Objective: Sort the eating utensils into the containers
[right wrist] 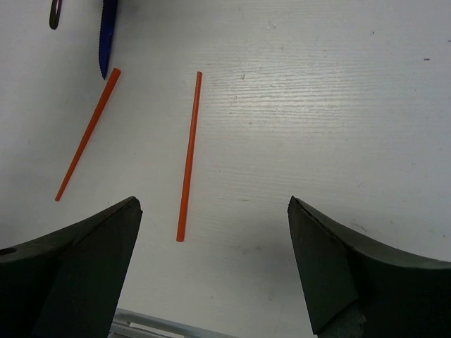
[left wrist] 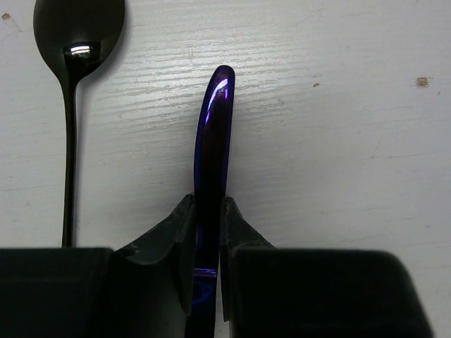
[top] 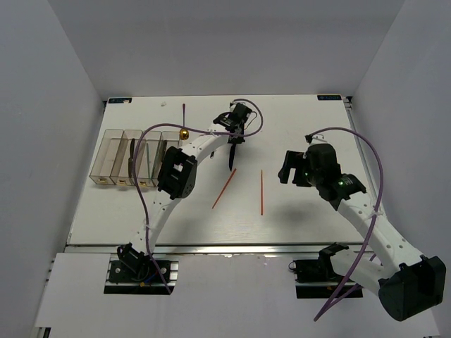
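White surface (top: 303, 120) carries everything; four joined clear brown containers (top: 107, 156) at its left side; right gripper (right wrist: 213, 204) hangs jaws wide, orange-red chopstick (right wrist: 189, 156) under it, second chopstick (right wrist: 87, 135) apart to left; left gripper (left wrist: 209, 205) narrowed onto blue knife (left wrist: 215, 134) mid-surface, fingers (left wrist: 176, 232) against both its sides; black spoon (left wrist: 70, 127) beside knife; gold-bowled spoon (top: 184, 133) by containers.

Glossy blue knife (left wrist: 213, 141), grainy matt white table (left wrist: 338, 141)
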`<act>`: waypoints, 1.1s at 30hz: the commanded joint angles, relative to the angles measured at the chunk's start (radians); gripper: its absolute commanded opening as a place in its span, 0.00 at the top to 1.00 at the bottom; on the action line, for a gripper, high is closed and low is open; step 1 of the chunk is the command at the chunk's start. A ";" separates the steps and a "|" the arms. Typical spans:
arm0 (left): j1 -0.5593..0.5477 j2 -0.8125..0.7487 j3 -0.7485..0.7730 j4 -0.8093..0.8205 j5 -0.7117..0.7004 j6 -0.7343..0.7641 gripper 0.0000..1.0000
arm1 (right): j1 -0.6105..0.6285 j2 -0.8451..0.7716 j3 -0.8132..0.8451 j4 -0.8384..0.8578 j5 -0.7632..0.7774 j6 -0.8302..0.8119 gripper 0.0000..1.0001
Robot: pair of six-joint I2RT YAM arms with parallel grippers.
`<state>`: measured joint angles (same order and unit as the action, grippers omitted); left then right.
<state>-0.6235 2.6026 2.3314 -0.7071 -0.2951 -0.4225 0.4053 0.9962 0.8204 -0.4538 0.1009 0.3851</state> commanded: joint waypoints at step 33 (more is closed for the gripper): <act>0.011 0.071 0.057 -0.282 0.033 0.272 0.56 | -0.003 -0.030 -0.013 0.046 -0.027 -0.012 0.11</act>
<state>-0.6106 2.6026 2.3718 -0.8154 -0.2607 -0.2287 0.4053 0.9859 0.8074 -0.4419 0.0814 0.3840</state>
